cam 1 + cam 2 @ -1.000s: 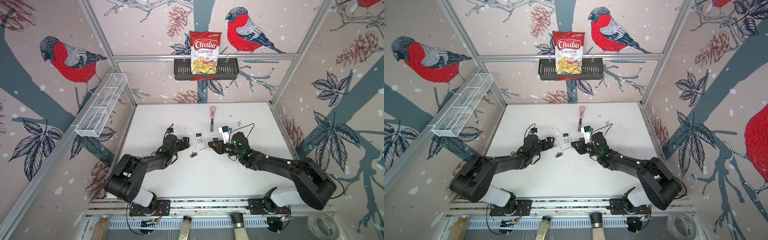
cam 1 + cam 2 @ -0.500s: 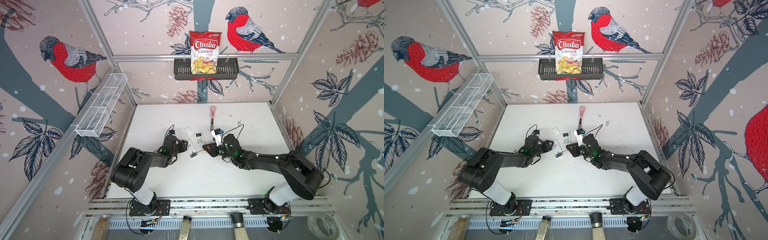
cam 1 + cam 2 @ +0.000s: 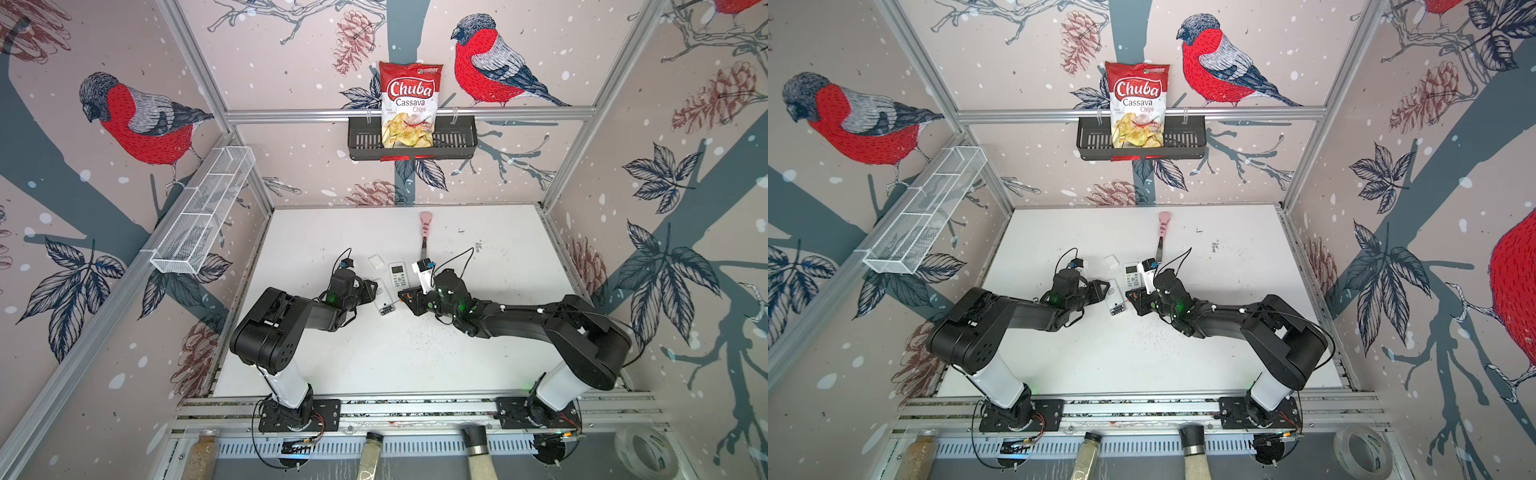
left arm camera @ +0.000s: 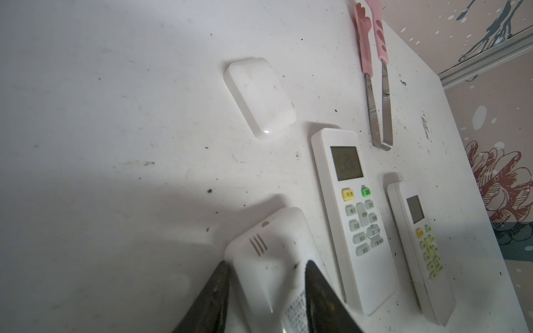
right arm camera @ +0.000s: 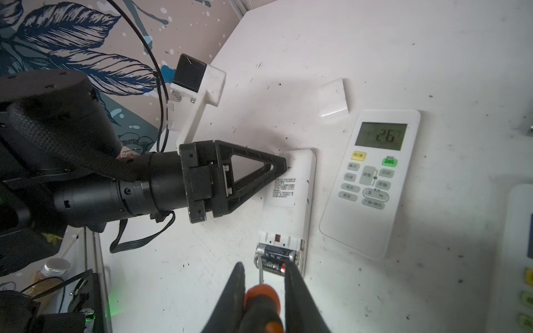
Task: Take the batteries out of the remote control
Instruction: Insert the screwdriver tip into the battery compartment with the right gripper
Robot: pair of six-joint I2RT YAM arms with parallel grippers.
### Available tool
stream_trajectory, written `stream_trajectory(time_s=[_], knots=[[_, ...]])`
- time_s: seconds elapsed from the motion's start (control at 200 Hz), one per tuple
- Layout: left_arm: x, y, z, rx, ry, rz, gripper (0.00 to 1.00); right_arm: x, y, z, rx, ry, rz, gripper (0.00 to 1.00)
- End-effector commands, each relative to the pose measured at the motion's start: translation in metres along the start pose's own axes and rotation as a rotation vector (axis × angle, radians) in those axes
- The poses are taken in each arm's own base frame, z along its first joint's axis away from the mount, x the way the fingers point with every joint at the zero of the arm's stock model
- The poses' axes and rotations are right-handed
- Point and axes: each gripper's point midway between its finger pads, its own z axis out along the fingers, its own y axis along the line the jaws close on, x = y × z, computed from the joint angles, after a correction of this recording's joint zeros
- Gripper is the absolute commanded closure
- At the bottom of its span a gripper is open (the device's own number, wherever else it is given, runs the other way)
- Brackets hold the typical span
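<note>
only wrist views, right tool (image 5: 264, 264) grips screwdriver (image 5: 261, 298) at batteries (image 5: 277, 256), left tool (image 4: 266, 263) clamps remote (image 4: 271, 230)

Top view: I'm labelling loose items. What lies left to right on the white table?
White battery cover → face-up remote → pink-handled tongs; the face-down remote is between the left gripper's fingers, so omitted.

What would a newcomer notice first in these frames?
Mid-table, the left gripper clamps a face-down remote, while the right gripper holds a screwdriver with its tip at the batteries in the remote's open end. After that, the red chips bag standing in the black basket on the back wall.
</note>
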Motion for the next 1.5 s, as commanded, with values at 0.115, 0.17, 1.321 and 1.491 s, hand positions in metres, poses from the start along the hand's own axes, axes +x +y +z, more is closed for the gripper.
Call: stream_trajectory(time_s=[0.115, 0.17, 1.321, 1.491], knots=[[0.005, 0.003, 0.002, -0.003, 0.02, -0.004, 0.62, 0.001, -0.002, 0.004, 0.058, -0.004, -0.057, 1.0], [0.006, 0.004, 0.003, -0.003, 0.022, -0.006, 0.63, 0.002, -0.002, 0.005, 0.077, -0.001, -0.079, 1.0], [0.012, 0.006, 0.005, -0.004, 0.042, -0.018, 0.72, 0.026, -0.013, -0.002, 0.334, -0.174, -0.106, 1.0], [0.01, 0.005, 0.004, -0.003, 0.038, -0.018, 0.72, 0.022, -0.007, 0.002, 0.288, -0.175, -0.065, 1.0]])
